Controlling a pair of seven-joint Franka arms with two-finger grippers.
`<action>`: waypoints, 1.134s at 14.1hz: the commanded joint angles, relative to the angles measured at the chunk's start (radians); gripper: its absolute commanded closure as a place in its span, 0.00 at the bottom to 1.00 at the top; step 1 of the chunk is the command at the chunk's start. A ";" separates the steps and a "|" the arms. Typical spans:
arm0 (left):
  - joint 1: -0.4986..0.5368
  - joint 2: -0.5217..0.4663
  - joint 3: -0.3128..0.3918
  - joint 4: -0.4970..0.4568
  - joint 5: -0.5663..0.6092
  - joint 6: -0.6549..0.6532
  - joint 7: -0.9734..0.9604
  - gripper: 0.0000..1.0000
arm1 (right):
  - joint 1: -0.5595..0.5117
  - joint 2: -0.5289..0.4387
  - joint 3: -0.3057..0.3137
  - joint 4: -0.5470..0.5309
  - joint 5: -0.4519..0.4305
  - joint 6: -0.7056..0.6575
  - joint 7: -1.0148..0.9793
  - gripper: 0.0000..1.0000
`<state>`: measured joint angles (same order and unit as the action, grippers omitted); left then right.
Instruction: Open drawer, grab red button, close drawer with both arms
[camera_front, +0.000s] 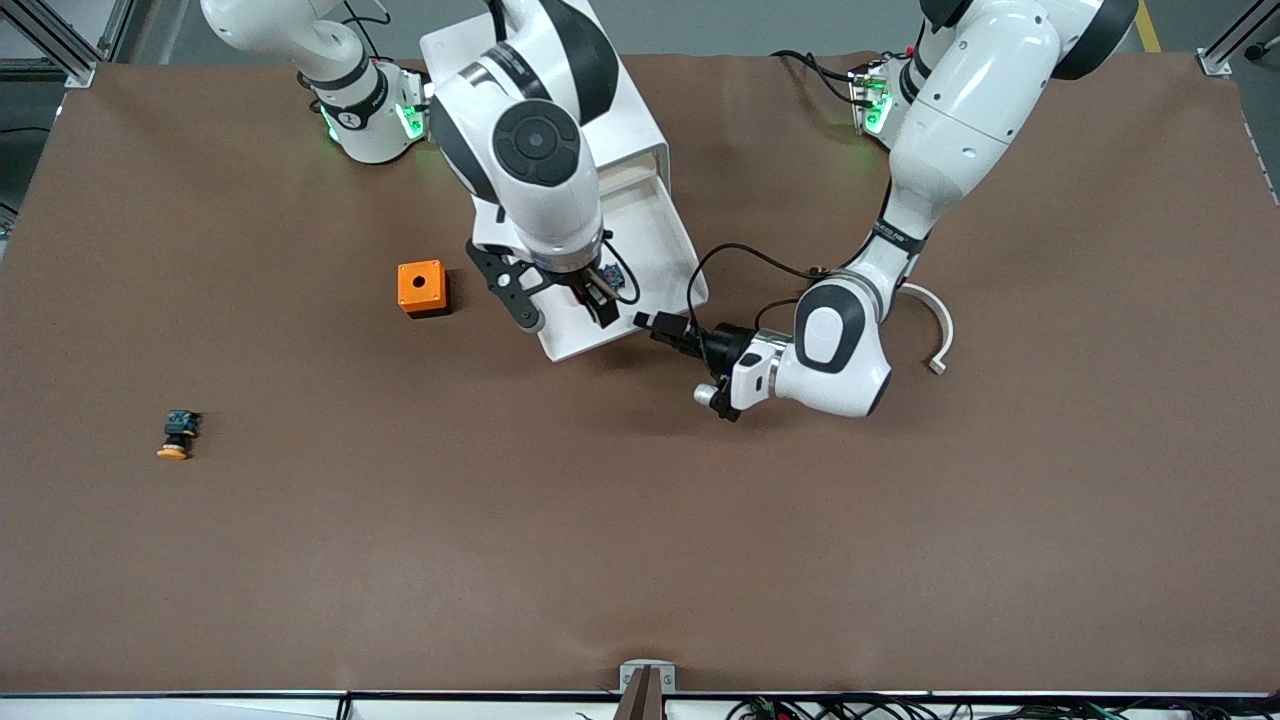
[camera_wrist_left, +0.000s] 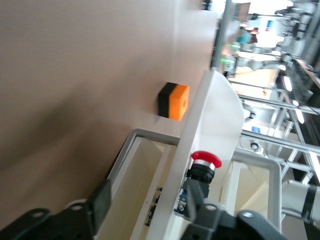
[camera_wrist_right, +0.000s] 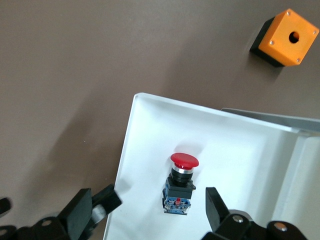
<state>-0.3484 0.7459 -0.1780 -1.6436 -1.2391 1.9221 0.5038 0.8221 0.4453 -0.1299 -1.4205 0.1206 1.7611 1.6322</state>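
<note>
The drawer (camera_front: 655, 232) stands pulled out of the white cabinet (camera_front: 640, 130) toward the front camera. The red-capped button (camera_front: 617, 282) lies on the drawer's floor near its front wall. My right gripper (camera_front: 565, 302) hovers open over the drawer's front end. In the right wrist view its fingers (camera_wrist_right: 160, 200) stand apart on either side of the button (camera_wrist_right: 181, 182), without touching it, above the drawer's bare floor (camera_wrist_right: 150, 130). My left gripper (camera_front: 665, 330) is open at the drawer's front corner toward the left arm's end. In the left wrist view its fingers (camera_wrist_left: 150, 202) straddle the drawer's front panel (camera_wrist_left: 210, 115), with the button (camera_wrist_left: 202, 170) just inside.
An orange cube with a hole (camera_front: 422, 287) sits beside the drawer toward the right arm's end and also shows in both wrist views (camera_wrist_left: 175, 101) (camera_wrist_right: 285, 37). An orange-yellow-capped button (camera_front: 178, 435) lies nearer the front camera toward the right arm's end. A white curved strip (camera_front: 935, 325) lies by the left arm.
</note>
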 joint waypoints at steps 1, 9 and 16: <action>0.035 0.006 -0.001 0.074 0.122 -0.017 -0.173 0.00 | 0.003 -0.019 -0.011 -0.101 0.045 0.087 0.066 0.00; 0.077 -0.050 -0.001 0.226 0.712 -0.063 -0.496 0.00 | 0.049 -0.019 -0.011 -0.193 0.067 0.126 0.258 0.00; 0.023 -0.071 -0.003 0.265 1.160 -0.063 -0.589 0.00 | 0.081 -0.004 -0.011 -0.216 0.068 0.133 0.256 0.00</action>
<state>-0.3136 0.6924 -0.1947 -1.3793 -0.1596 1.8721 -0.0470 0.8816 0.4507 -0.1331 -1.6177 0.1736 1.8771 1.8746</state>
